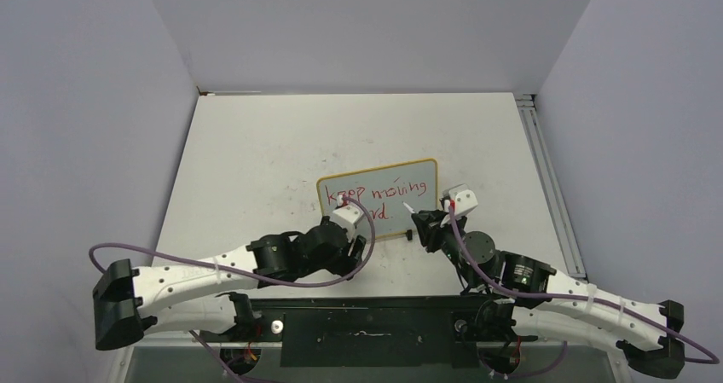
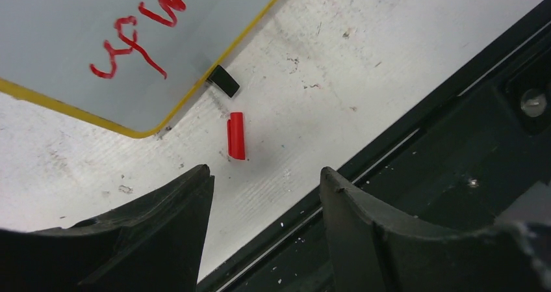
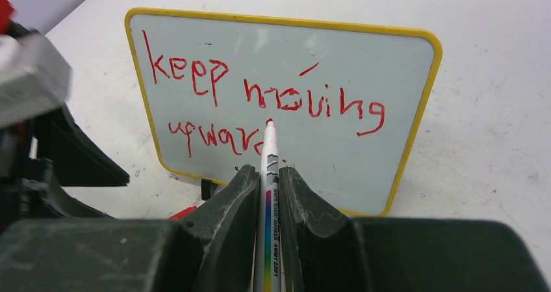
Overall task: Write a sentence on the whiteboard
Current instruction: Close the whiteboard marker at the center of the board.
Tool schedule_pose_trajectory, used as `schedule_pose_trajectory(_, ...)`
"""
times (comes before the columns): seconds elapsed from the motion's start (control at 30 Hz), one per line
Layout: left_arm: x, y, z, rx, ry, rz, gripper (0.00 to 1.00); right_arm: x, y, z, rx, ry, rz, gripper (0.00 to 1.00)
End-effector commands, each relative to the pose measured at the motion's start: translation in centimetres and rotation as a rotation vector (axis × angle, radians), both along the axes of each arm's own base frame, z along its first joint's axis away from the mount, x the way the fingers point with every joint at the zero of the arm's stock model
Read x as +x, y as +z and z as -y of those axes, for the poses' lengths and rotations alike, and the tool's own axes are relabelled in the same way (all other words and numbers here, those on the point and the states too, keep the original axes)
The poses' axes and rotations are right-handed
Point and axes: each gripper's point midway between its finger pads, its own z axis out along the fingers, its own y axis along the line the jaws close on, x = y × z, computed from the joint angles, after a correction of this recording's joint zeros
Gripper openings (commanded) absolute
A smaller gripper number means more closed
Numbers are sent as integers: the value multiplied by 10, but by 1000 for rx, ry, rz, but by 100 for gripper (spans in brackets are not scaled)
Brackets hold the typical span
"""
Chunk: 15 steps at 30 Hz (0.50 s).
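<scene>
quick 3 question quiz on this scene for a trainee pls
1. True or false: the right end effector is shut on the slim white plastic marker pen.
2. The small red cylindrical cap lies: A on the white tabletop, B on the marker's tip, C on the board's face.
3. Fill in: the red handwritten sentence on the yellow-framed rectangular whiteboard begins with ____.
Key: 1 true; 2 A; 3 keep.

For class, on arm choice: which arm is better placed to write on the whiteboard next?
Right: right gripper holds the marker, tip well above the whiteboard; left gripper is open over a red cap.
</scene>
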Motion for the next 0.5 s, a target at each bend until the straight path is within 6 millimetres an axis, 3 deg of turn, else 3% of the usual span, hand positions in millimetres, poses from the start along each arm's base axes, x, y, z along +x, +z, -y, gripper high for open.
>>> schedule_pose_trajectory(0.0, 11, -20, 18, -1, 76, 14, 57, -1, 17, 3, 52, -11, 15, 5)
schedule_pose_trajectory(0.2, 10, -59, 22, 48, 91, -29, 52, -3, 18, 7, 73, -16, 10, 5)
schedule_pose_trajectory(0.47, 10, -88, 23, 120, 81, -55, 46, -2, 15, 8, 69, -26, 5, 5)
